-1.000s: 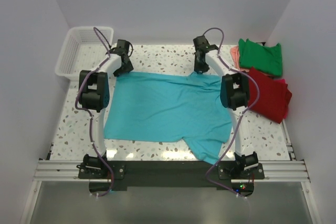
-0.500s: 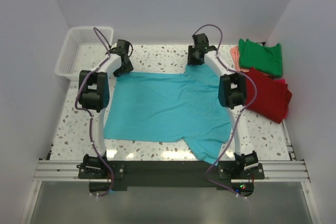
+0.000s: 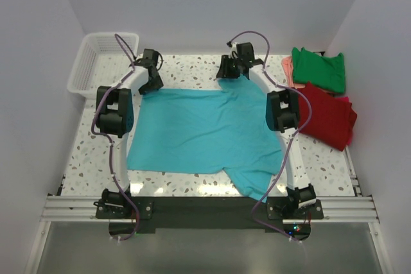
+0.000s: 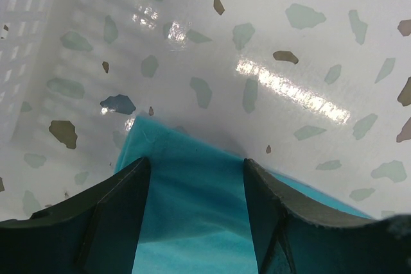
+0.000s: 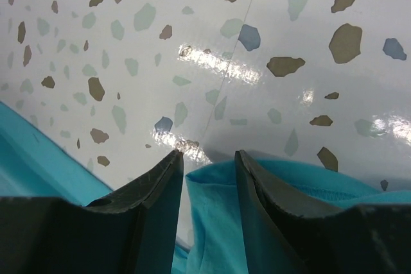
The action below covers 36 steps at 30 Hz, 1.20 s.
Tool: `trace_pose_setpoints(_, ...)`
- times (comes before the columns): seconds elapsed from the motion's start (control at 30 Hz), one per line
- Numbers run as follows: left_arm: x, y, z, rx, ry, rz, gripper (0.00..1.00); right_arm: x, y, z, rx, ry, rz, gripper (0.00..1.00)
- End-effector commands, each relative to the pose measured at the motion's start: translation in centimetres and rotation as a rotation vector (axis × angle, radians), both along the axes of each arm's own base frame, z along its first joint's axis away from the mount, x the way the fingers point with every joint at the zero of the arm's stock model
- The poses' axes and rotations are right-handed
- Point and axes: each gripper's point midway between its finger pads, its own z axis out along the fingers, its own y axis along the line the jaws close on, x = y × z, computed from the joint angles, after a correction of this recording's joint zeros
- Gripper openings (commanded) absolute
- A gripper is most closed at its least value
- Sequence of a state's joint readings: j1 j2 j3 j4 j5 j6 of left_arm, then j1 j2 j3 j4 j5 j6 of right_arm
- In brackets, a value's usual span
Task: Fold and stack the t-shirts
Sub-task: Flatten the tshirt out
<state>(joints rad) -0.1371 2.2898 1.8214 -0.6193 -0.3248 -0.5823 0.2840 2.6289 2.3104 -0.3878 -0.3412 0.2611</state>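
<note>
A: From the top camera, where does the turquoise t-shirt (image 3: pixel 199 133) lie?

B: It is spread over the middle of the speckled table (image 3: pixel 192 65), mostly flat. One sleeve trails toward the near edge on the right. Its far right corner is drawn into a peak that reaches the right gripper (image 3: pixel 226 72).

A: And the left gripper (image 3: pixel 151 85)?

B: It is low over the shirt's far left corner. From up here I cannot tell how either pair of jaws stands.

A: What about the other shirts?

B: They are on the right side of the table. The red t-shirt (image 3: pixel 329 117) lies folded nearer, and the green t-shirt (image 3: pixel 319 68) lies folded behind it and touches it. The salmon-pink t-shirt (image 3: pixel 287 68) shows only as an edge under the green one. A white lattice basket (image 3: pixel 87 62) sits at the far left corner, well apart from them.

A: What does the left wrist view show?

B: The left gripper (image 4: pixel 196 165) has its two dark fingers wide apart. The turquoise corner (image 4: pixel 192 210) lies flat on the table between them and pokes just past the tips. Nothing is pinched, so this gripper is released. The basket wall (image 4: pixel 26 43) shows at the left edge.

A: And the right wrist view?

B: The right gripper (image 5: pixel 207 155) has a narrower gap, with bare table visible between the tips. A rumpled turquoise fold (image 5: pixel 218 222) sits lower in that gap. The fingers do not look pressed onto it, so I read this one as let go too.
</note>
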Motion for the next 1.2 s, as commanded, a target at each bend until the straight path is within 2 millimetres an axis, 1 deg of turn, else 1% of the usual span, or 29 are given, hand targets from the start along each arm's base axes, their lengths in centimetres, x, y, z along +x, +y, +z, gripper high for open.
trace_pose_setpoints(0.0,-4.4,-0.4,-2.8,0.008,0.183,-0.050,0.64,-0.5,0.6,-0.3,0.013,0.002,0.049,0.43)
trace_pose_setpoints(0.13,-4.3,-0.7,-2.9,0.005,0.182,-0.063,0.64,0.8,-0.2,1.0,-0.015,-0.060,0.006,0.43)
trace_pose_setpoints(0.23,-4.0,-1.0,-2.7,0.006,0.167,-0.089,0.64,2.3,-1.2,2.9,-0.042,-0.135,-0.070,0.44)
trace_pose_setpoints(0.27,-3.6,-1.2,-2.7,0.003,0.144,-0.097,0.64,2.5,-1.4,3.9,-0.042,-0.159,-0.088,0.45)
trace_pose_setpoints(0.3,-3.2,-1.4,-2.3,0.001,0.122,-0.107,0.64,3.4,-1.9,5.0,-0.047,-0.206,-0.127,0.45)
trace_pose_setpoints(0.33,-3.3,-1.3,-2.4,0.006,0.117,-0.118,0.64,3.7,-2.1,5.6,-0.047,-0.224,-0.143,0.46)
trace_pose_setpoints(0.37,-2.5,-1.5,-2.1,0.005,0.079,-0.125,0.65,4.0,-2.2,6.5,-0.043,-0.246,-0.152,0.46)
trace_pose_setpoints(0.4,-2.1,-1.4,-1.6,0.011,0.056,-0.125,0.65,4.4,-2.4,8.0,-0.045,-0.282,-0.174,0.47)
trace_pose_setpoints(0.43,-1.9,-1.4,-1.5,0.016,0.045,-0.127,0.65,4.7,-2.8,8.9,-0.047,-0.299,-0.186,0.47)
trace_pose_setpoints(0.47,-1.2,-1.4,-1.1,0.018,0.013,-0.126,0.65,4.8,-2.9,9.8,-0.048,-0.315,-0.196,0.47)
trace_pose_setpoints(0.5,-0.9,-1.2,-0.5,0.030,-0.009,-0.121,0.67,4.8,-3.1,11.3,-0.046,-0.340,-0.204,0.47)
trace_pose_setpoints(0.53,-0.8,-1.2,-0.4,0.033,-0.021,-0.123,0.67,4.9,-3.5,12.1,-0.058,-0.357,-0.221,0.48)
trace_pose_setpoints(0.57,0.2,-1.2,0.6,0.035,-0.077,-0.126,0.68,4.9,-3.8,12.5,-0.065,-0.366,-0.230,0.48)
trace_pose_setpoints(0.63,0.6,-1.2,0.9,0.041,-0.109,-0.142,0.69,4.7,-4.3,14.4,-0.076,-0.398,-0.246,0.49)
trace_pose_setpoints(0.67,1.5,-1.3,1.3,0.041,-0.146,-0.149,0.69,4.6,-4.7,14.7,-0.092,-0.402,-0.250,0.50)
trace_pose_setpoints(0.7,1.8,-1.4,1.1,0.044,-0.152,-0.157,0.70,4.4,-4.9,15.0,-0.100,-0.402,-0.256,0.50)
trace_pose_setpoints(0.73,2.7,-1.6,1.6,0.046,-0.171,-0.166,0.70,4.2,-5.3,15.9,-0.110,-0.410,-0.269,0.50)
trace_pose_setpoints(0.77,2.9,-1.5,0.4,0.051,-0.149,-0.169,0.70,3.7,-5.4,15.8,-0.123,-0.393,-0.261,0.50)
trace_pose_setpoints(0.8,3.2,-1.6,-0.1,0.054,-0.141,-0.170,0.70,3.5,-5.7,16.0,-0.138,-0.390,-0.271,0.50)
trace_pose_setpoints(0.83,4.2,-1.6,0.6,0.056,-0.148,-0.169,0.70,3.1,-5.9,17.1,-0.140,-0.399,-0.269,0.50)
trace_pose_setpoints(0.87,4.2,-1.8,-1.2,0.058,-0.113,-0.173,0.70,2.5,-6.2,16.4,-0.161,-0.377,-0.262,0.50)
trace_pose_setpoints(0.9,4.5,-1.7,-1.6,0.061,-0.104,-0.170,0.70,2.1,-6.3,16.6,-0.164,-0.373,-0.262,0.50)
trace_pose_setpoints(0.93,5.2,-1.8,-1.4,0.062,-0.108,-0.169,0.70,1.5,-6.5,15.6,-0.180,-0.347,-0.255,0.50)
trace_pose_setpoints(0.97,5.2,-1.7,-2.6,0.064,-0.091,-0.167,0.70,1.0,-6.8,16.3,-0.188,-0.351,-0.257,0.50)
trace_pose_setpoints(1.0,5.5,-1.7,-2.7,0.069,-0.093,-0.161,0.70,0.7,-7.0,15.9,-0.199,-0.341,-0.254,0.50)
trace_pose_setpoints(1.03,5.8,-1.6,-2.6,0.071,-0.100,-0.155,0.70,0.2,-7.3,14.9,-0.216,-0.318,-0.254,0.50)
trace_pose_setpoints(1.1,5.9,-1.3,-2.8,0.086,-0.103,-0.133,0.70,-0.5,-7.8,14.3,-0.243,-0.297,-0.257,0.50)
trace_pose_setpoints(1.13,5.7,-1.0,-2.8,0.094,-0.102,-0.121,0.70,-0.7,-8.0,13.5,-0.256,-0.281,-0.253,0.50)
trace_pose_setpoints(1.17,5.8,-0.9,-2.2,0.104,-0.116,-0.109,0.70,-1.0,-8.1,12.6,-0.272,-0.258,-0.246,0.50)
